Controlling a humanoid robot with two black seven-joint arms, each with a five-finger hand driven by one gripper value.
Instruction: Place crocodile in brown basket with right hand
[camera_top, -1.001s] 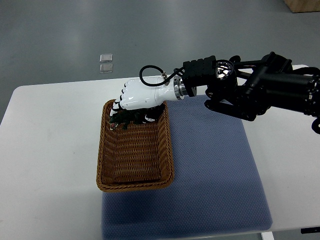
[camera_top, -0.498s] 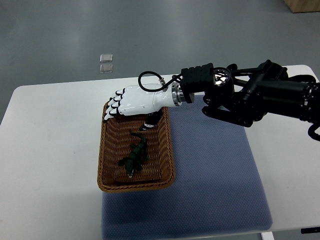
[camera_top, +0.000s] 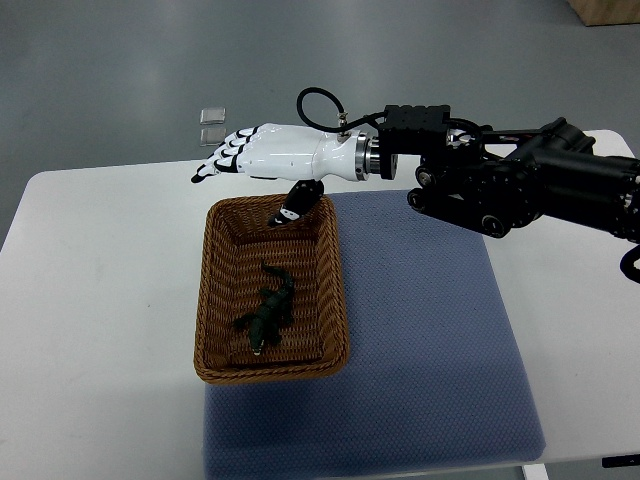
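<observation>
A white table (camera_top: 100, 300) fills most of the view, with grey floor beyond its far edge. A blue-grey mat (camera_top: 430, 340) covers the table's middle and right portion, reaching down to the near edge. The right arm (camera_top: 520, 185), black and bulky, enters from the right edge and extends leftward above the mat's far end. A brown basket (camera_top: 208, 300), rectangular and woven, sits at the mat's left margin, partly on the mat and partly on bare table. The right hand (camera_top: 265, 155), white with dark fingertips, hovers above the basket's far rim; its fingers are stretched out nearly straight toward the left, the thumb (camera_top: 298, 203) pointing down over the far end of the basket, and it grips nothing. The crocodile (camera_top: 266, 315), a dark green toy, lies inside the basket on its floor, toward the near half, set diagonally. Two small clear squares (camera_top: 211, 124) rest on the floor past the table.
</observation>
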